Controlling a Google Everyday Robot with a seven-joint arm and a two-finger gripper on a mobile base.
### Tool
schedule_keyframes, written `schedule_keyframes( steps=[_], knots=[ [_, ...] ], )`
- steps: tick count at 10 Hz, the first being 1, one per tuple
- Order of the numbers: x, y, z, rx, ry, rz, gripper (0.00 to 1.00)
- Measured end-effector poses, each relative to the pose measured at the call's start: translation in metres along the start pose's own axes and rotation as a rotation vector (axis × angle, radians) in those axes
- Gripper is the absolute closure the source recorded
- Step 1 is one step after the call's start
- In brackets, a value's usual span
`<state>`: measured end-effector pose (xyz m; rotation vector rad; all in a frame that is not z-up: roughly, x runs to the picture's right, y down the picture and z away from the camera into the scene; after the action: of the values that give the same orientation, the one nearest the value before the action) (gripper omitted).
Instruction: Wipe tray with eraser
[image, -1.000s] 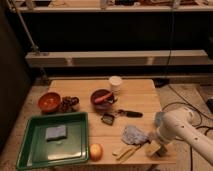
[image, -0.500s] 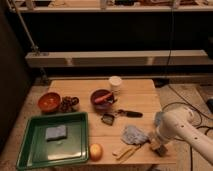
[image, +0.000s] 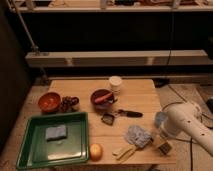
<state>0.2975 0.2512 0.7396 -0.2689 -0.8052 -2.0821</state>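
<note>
While the gripper (image: 159, 139), near right, pinches the small oblong grey-brown eraser (image: 163, 146), it appears light and stiff, best held across its narrow sides.

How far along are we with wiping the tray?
Done: nothing on the tray yet; only a blue sponge lies in it. In hand: the gripper is shut on the eraser at the table's right front edge. Left: lift, carry it left to the tray, wipe.
</note>
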Motion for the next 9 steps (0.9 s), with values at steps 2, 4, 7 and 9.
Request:
schedule_keyframes(
  steps=[2,4,7,9],
  knots=[
    [0.01,0.011,-0.054,-0.036,0.036,-0.005,1.0],
    [0.03,0.012,-0.097,-0.054,0.074,-0.037,1.0],
    [0.074,-0.022,-0.161,-0.029,0.142,-0.154,1.0],
    [0.104,-0.063,-0.176,-0.001,0.17,-0.24,1.0]
  ],
)
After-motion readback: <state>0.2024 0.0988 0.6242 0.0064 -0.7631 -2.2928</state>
